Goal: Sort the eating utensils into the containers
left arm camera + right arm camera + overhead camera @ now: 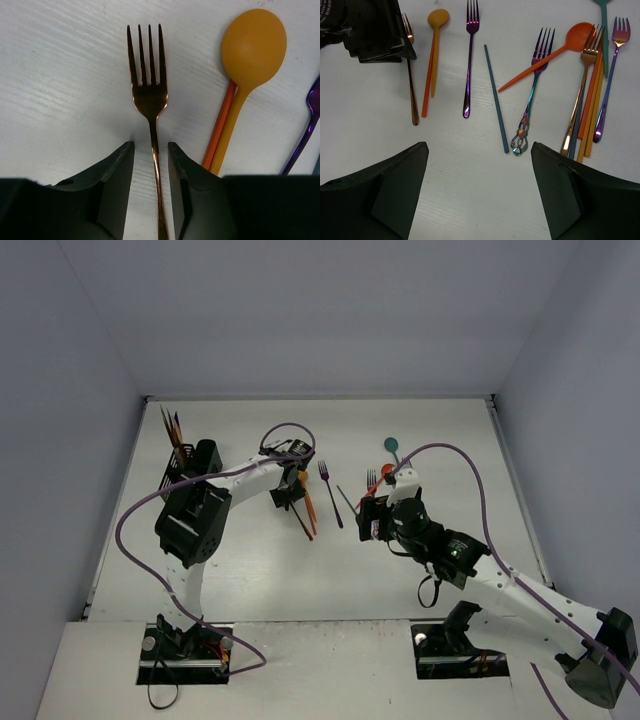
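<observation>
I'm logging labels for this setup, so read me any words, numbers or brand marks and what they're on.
None readable.
White marks on the black left gripper: too blurred to read.
Coloured metal forks and spoons: no markings visible.

My white table (300, 580) bears a black mesh caddy (177, 477) at left. A copper fork (150, 97), yellow spoon (252, 45) and purple fork (470, 60) lie flat mid-table.

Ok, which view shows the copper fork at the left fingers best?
Left wrist: the copper fork fills the frame, tines clear, neck between the fingers. Right wrist shows its handle, with the head partly hidden. Top external: too small to tell.
</observation>
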Controlling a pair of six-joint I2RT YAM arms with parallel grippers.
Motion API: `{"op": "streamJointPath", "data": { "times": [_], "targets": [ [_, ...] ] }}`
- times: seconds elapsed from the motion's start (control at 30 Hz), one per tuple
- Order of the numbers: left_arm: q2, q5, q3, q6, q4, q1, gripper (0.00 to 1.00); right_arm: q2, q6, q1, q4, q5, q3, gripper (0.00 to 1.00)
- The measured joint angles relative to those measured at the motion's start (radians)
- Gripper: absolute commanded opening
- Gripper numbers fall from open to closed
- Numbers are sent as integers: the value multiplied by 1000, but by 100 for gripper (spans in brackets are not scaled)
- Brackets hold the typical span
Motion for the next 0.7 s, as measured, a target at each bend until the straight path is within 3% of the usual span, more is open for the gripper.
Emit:
{"op": "streamJointPath", "data": {
  "times": [0.13,0.47,0.7],
  "targets": [
    [0,-9,0,-6,-1,0,0,-7,0,-1,0,0,-3,81],
    [-59,-60,-40,55,-3,0,0,-7,1,-1,0,0,-3,81],
    [-438,-256,-89,260,28,-3,0,-5,1,-1,0,-1,-3,81]
  ]
}}
